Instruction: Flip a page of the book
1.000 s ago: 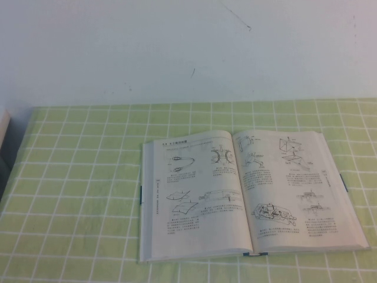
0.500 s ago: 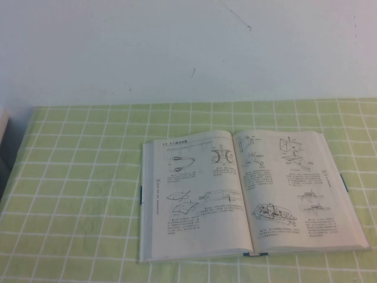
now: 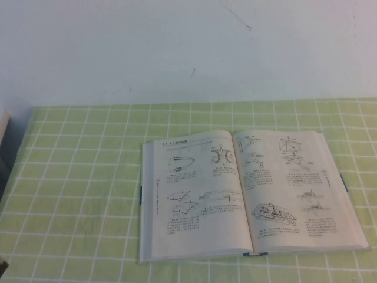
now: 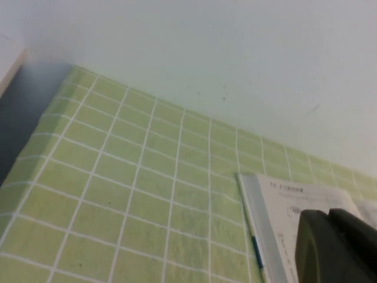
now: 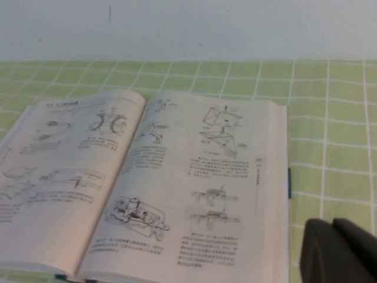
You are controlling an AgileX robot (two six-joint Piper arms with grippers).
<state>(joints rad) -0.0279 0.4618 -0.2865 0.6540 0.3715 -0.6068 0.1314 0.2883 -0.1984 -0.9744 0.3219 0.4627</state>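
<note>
The book point(image 3: 247, 194) lies open and flat on the green checked cloth, right of centre, its off-white pages printed with line drawings. The right-hand page point(image 3: 294, 188) lies flat. In the high view only a dark tip shows at the lower left corner. In the left wrist view my left gripper point(image 4: 328, 215) is shut and empty, with the book's left page point(image 4: 277, 206) beyond it. In the right wrist view my right gripper point(image 5: 331, 223) is shut and empty, just beyond the book's right edge; the open book point(image 5: 147, 177) fills the lower left of that view.
The green checked tablecloth point(image 3: 76, 177) covers the table up to a white wall point(image 3: 177, 47). A pale object and a dark gap point(image 3: 3, 147) lie at the table's left edge.
A small dark tip has come into the lower left corner of the high view. The book and its pages have not moved.
</note>
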